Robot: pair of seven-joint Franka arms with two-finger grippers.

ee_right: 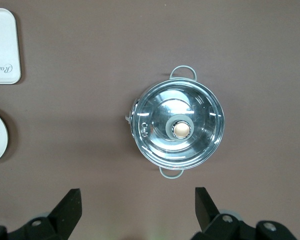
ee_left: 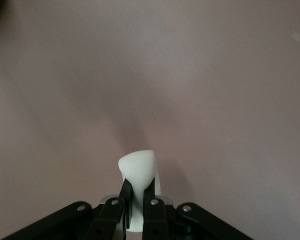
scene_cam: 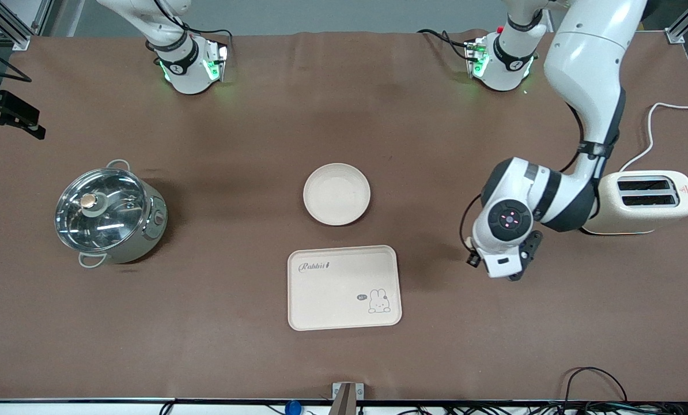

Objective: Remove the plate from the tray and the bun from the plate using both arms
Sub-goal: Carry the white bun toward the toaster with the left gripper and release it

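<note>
the left gripper (ee_left: 137,200) is clamped on the bun (ee_left: 138,170), holding it over bare table (scene_cam: 494,346) beside the toaster (scene_cam: 646,203) toward the left arm's end. the right gripper (ee_right: 137,210) hangs with its fingers spread wide, high above the lidded steel pot (ee_right: 177,128). the plate (scene_cam: 336,193) sits mid-table, just farther from the front camera than the rabbit tray (scene_cam: 344,287)

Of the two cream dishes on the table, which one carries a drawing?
The rectangular tray, nearer the front camera, carries a small rabbit drawing and the word "Rabbit". The round plate just above it in the front view is plain.
</note>
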